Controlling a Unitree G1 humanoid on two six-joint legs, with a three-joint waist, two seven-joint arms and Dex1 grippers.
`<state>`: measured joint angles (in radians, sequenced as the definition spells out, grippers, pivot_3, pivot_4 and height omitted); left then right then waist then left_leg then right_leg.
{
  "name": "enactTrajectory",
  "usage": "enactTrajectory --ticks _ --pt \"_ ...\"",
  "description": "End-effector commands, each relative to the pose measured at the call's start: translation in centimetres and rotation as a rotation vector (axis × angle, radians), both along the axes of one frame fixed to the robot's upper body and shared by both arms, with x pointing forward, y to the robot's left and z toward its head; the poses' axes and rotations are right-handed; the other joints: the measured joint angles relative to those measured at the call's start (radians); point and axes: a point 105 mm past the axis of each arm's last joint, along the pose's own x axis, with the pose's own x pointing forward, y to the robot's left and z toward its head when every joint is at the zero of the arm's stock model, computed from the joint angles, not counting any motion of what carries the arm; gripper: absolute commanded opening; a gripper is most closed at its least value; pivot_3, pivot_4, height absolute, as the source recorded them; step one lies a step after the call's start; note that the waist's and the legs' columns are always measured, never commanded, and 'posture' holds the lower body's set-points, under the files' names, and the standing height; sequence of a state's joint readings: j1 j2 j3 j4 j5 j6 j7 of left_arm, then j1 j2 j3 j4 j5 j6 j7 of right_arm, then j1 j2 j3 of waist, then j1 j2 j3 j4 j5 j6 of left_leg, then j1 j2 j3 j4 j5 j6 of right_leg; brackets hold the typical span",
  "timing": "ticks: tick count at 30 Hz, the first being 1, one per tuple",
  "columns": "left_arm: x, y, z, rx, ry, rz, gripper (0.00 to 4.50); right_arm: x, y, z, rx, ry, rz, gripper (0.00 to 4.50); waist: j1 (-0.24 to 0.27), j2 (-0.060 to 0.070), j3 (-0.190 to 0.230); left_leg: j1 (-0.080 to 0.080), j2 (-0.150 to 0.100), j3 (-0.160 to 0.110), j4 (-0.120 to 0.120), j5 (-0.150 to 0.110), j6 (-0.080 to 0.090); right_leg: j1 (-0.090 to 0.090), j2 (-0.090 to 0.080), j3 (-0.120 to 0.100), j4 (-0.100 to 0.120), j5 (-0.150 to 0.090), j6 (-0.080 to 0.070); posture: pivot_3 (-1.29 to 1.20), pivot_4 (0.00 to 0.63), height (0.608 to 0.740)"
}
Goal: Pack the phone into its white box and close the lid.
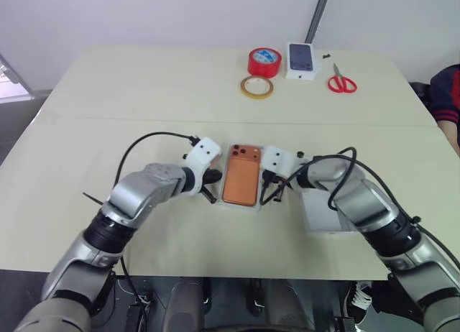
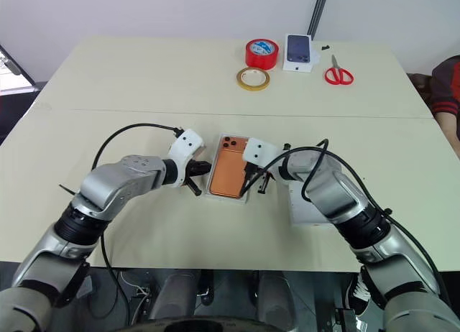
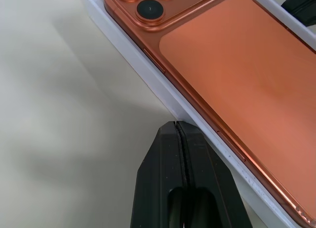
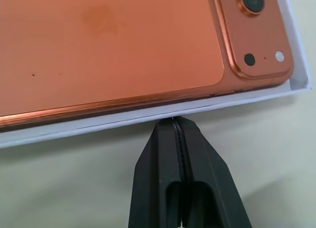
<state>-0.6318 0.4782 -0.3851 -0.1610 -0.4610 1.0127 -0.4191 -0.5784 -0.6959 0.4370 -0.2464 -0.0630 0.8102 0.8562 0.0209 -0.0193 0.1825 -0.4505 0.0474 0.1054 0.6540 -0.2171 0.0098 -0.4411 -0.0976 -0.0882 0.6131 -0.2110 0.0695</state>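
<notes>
The phone (image 1: pixel 241 177), slim and orange with rounded corners, lies flat and back-up inside the white box (image 3: pixel 148 77), its darker square camera bump at the far end. The box is a shallow white tray, open, its low walls showing just around the phone's edges. It sits between the two end effectors: the left end effector (image 3: pixel 178 125) has its pinched tips at one long wall, the right end effector (image 4: pixel 174 120) at the opposite long wall. The lid (image 2: pixel 305 203), a white rectangle, lies flat just outside the right end effector.
</notes>
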Motion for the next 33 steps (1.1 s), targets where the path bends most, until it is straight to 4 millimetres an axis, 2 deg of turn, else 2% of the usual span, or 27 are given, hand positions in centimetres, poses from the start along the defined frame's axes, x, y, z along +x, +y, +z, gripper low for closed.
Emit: enactTrajectory --ticks 1,4,9,17,26,30,33 --pt "-2.0 -4.4 0.4 -0.045 0.022 -0.190 0.03 -0.5 -0.5 1.3 0.007 -0.034 0.004 0.00 0.008 0.000 0.000 0.000 0.000 0.000 0.000 0.000 0.000 0.000 0.000 0.000 0.000 0.000 0.000 0.00 0.150 0.736" --pt "-2.2 -6.0 0.5 -0.053 0.028 -0.232 0.03 -0.8 -1.7 1.3 -0.007 -0.027 -0.027 0.00 0.020 0.000 0.000 0.000 0.000 0.000 0.001 0.000 0.000 0.000 0.000 0.000 0.000 0.000 0.000 0.00 0.150 0.736" --pt "-2.9 -10.4 0.3 -0.075 0.049 -0.336 0.03 -1.8 -5.2 1.2 -0.051 0.002 -0.103 0.00 0.033 0.001 0.000 -0.004 0.000 -0.001 0.009 -0.004 0.006 0.002 0.000 -0.001 0.000 -0.001 0.001 0.00 0.150 0.736" --pt "-2.7 -12.2 0.0 -0.089 0.072 -0.368 0.03 -2.6 -8.3 0.0 -0.092 0.036 -0.190 0.00 0.035 0.001 -0.001 -0.007 -0.001 -0.002 0.013 -0.006 0.009 0.002 -0.001 -0.001 0.000 -0.001 0.001 0.00 0.150 0.736" --pt "-1.8 -11.1 0.3 -0.095 0.060 -0.320 0.03 -2.3 -9.2 0.7 -0.095 0.019 -0.213 0.00 0.036 0.001 -0.001 -0.007 -0.001 -0.002 0.014 -0.006 0.009 0.002 -0.001 -0.001 0.000 -0.001 0.001 0.00 0.150 0.736" --pt "-0.7 -9.3 1.4 -0.116 0.035 -0.262 0.03 -2.4 -10.4 2.1 -0.117 -0.004 -0.211 0.00 0.033 0.001 0.000 -0.008 -0.001 -0.001 0.014 -0.006 0.009 0.000 -0.001 -0.001 0.000 -0.001 0.001 0.00 0.150 0.736" --pt "0.0 -7.0 2.6 -0.140 0.006 -0.212 0.03 -2.7 -11.2 3.9 -0.099 -0.001 -0.213 0.00 0.020 0.002 0.000 -0.009 -0.001 -0.001 0.014 -0.006 0.009 -0.001 -0.001 -0.001 0.002 -0.001 0.002 0.00 0.150 0.736"
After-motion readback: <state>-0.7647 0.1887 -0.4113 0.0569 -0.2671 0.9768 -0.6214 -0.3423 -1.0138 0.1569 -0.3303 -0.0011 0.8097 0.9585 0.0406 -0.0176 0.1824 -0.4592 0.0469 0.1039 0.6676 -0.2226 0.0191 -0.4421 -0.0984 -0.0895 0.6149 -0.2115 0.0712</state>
